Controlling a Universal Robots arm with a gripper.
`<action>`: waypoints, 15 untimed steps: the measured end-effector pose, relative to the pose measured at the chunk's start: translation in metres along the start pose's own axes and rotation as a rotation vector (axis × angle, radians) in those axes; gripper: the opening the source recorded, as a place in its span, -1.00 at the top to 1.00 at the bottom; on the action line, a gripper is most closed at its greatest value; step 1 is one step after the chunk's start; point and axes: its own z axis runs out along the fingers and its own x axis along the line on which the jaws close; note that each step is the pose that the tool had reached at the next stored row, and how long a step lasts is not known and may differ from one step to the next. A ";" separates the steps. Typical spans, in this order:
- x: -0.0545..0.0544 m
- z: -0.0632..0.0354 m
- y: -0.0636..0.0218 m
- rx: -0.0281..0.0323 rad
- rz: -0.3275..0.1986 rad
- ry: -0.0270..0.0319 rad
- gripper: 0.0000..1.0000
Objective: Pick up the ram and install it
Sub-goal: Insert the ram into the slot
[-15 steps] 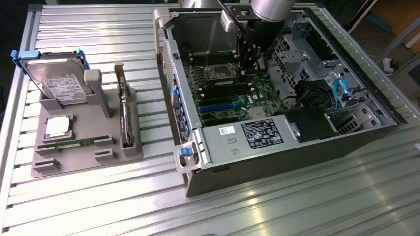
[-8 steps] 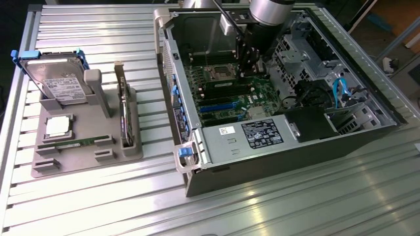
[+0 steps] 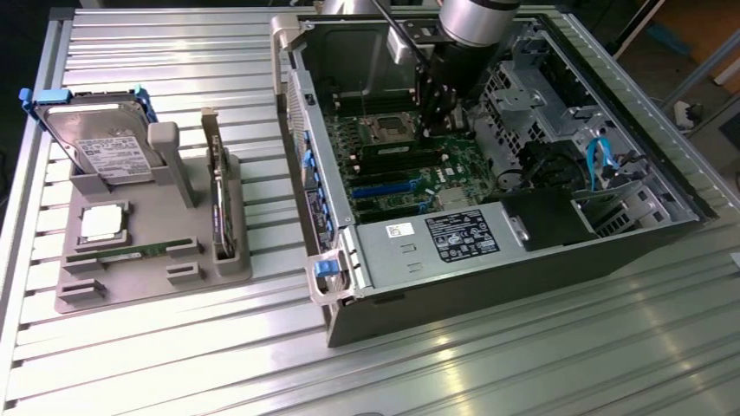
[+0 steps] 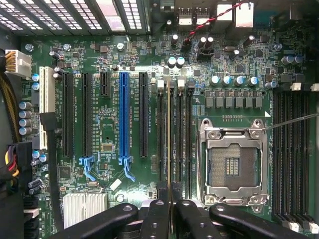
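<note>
The ram (image 4: pixel 169 129) is seen edge-on as a thin pale strip standing in line with the memory slots (image 4: pixel 180 134) beside the empty CPU socket (image 4: pixel 232 167). My gripper (image 4: pixel 169 191) is shut on one end of it, with the black fingers (image 4: pixel 158 214) pressed against both faces. In the exterior view the gripper (image 3: pixel 443 121) reaches down into the open computer case (image 3: pixel 335 186), low over the green motherboard (image 3: pixel 405 178). Whether the ram sits fully in its slot I cannot tell.
A blue expansion slot (image 4: pixel 124 114) and black ones lie beside the memory slots. More memory slots (image 4: pixel 289 149) flank the socket's other side. At the exterior view's left, a grey holder (image 3: pixel 151 282) carries a hard drive (image 3: pixel 99 143), an upright dark card (image 3: pixel 220 199) and a thin green stick (image 3: pixel 116 254).
</note>
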 end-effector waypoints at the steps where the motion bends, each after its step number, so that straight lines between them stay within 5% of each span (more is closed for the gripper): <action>1: 0.000 0.0000 0.0000 0.0000 0.000 0.0001 0.76; 15: 0.003 0.0002 -0.0034 -0.0001 0.000 0.0003 0.76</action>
